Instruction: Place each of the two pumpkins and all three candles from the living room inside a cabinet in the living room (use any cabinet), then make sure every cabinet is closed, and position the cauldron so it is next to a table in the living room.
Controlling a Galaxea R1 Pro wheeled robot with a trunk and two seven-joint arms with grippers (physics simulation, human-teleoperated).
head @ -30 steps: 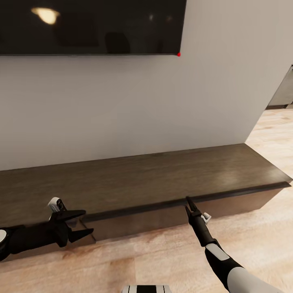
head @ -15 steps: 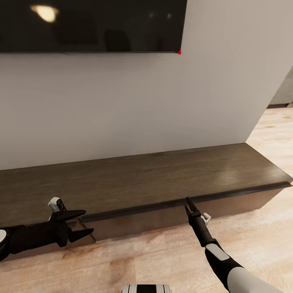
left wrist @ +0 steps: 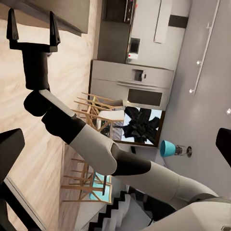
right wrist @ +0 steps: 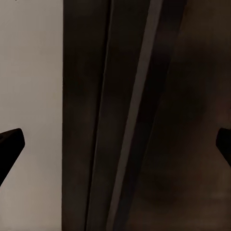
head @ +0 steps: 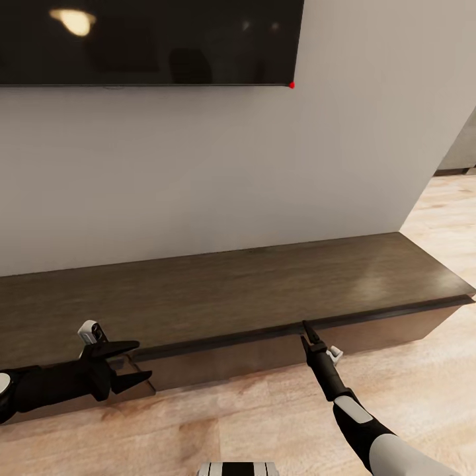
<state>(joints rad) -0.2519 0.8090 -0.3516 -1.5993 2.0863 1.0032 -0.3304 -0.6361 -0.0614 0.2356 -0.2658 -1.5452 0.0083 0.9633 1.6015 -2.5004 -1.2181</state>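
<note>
Nearest the robot, the left pincer is spread wide, grasping nothing, level with the cabinet front near its left end. The right pincer is also released, fingertips at the lip under the cabinet top. The cabinet's long axis runs left to right along the wall; the left arm appears nearer a panel seam. Beyond hangs a television.

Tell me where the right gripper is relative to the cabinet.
In the head view, the right gripper sits right of centre, its tips at the front top edge of the cabinet, below the wall-mounted TV.
</note>
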